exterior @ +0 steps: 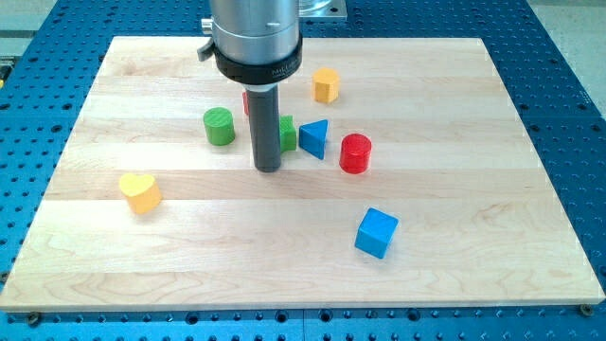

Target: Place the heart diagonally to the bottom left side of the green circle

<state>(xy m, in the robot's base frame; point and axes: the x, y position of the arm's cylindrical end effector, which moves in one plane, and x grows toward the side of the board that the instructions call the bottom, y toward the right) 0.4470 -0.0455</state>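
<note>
So the arm comes in from the view's top, big silver-grey cylinder with a black collar, then the straight dark rod hanging dead vertical. My tip (269, 170) sits down on the bench.

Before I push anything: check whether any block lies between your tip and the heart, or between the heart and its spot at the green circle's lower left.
Nothing visible blocks either path. My tip sits right of the green circle; the yellow heart lies toward the view's lower left, with bare board between. The stretch from the heart up to the circle's lower left is bare too.
</note>
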